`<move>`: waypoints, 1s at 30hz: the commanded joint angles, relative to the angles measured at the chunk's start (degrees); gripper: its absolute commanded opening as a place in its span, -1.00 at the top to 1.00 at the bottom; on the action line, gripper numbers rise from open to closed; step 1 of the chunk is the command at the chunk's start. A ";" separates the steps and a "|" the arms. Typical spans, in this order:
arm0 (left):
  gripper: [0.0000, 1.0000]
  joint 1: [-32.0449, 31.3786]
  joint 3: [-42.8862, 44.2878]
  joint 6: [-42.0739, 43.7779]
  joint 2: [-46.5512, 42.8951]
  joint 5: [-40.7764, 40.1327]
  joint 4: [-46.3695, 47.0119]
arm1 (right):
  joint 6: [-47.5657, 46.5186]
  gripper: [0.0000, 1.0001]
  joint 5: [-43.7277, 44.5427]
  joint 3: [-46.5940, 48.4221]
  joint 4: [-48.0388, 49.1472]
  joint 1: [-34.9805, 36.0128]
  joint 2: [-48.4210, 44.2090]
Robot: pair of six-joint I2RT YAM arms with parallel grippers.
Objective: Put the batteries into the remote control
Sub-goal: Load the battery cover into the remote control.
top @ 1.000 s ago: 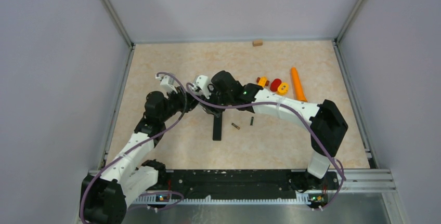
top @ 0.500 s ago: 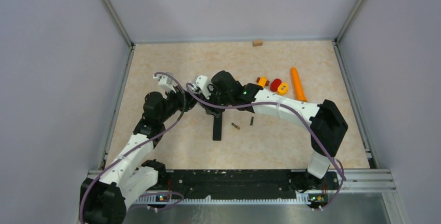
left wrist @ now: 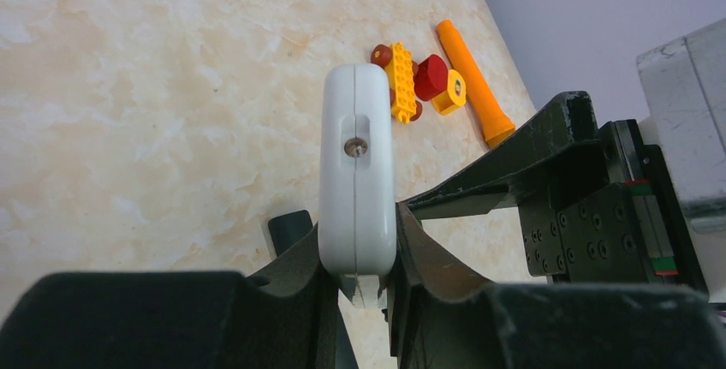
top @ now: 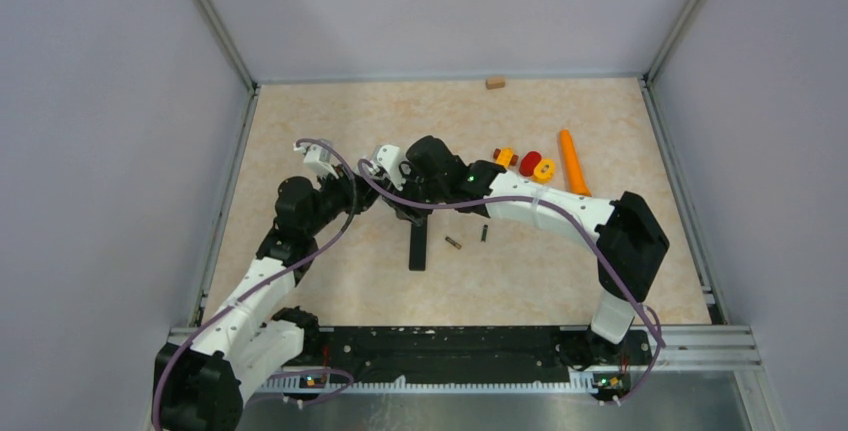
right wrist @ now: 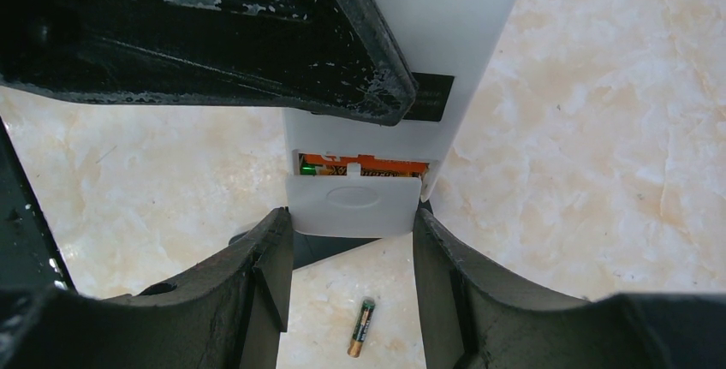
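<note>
Left jaws clenched edge-on across the slim white plastic remote control (left wrist: 357, 172), which we judge to be held clear of the pale marbled bench (top: 330, 131). Right jaws closed on the small white plastic battery cover (right wrist: 355, 206). In the right wrist view one finger lies against each side edge of the cover, which sits at the mouth of the battery bay, only partly over it. In the open strip of the bay we see one orange-labelled battery with a green end (right wrist: 364, 166), apparently seated. A second thin gold and dark battery (right wrist: 360, 328) lies loose on the bench below the remote, just beside the slim black bar (top: 417, 248). A tiny dark cylinder (top: 484, 233) near it may be another cell, but it is too small for us to tell. The orange carrot-shaped cone (left wrist: 473, 82) and the yellow and red toy bricks (left wrist: 401, 82) lie well apart, toward the far right, and play no part. Step in hand, as we read it: working the cover on the bay, with the load only partly done. We cannot tell from these views whether the cover is coming off or going on. With a cell not yet loaded, we judge the next move needs the cover drawn fully clear and set aside. The right jaws then have to release it, go down for the loose battery, and bring it end-correct into the free slot. Meanwhile the left jaws must keep the remote steady with the bay facing the right arm.
</note>
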 commanded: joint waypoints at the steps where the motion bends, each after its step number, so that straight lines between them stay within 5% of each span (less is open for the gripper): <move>1: 1.00 -0.16 0.83 0.92 -0.11 0.35 2.72 | 0.05 0.09 0.09 0.94 2.29 0.00 -1.28; 30: 1.00 -0.16 0.70 1.87 -0.13 3.03 2.81 | 0.14 0.09 -0.10 1.41 2.83 0.00 -0.71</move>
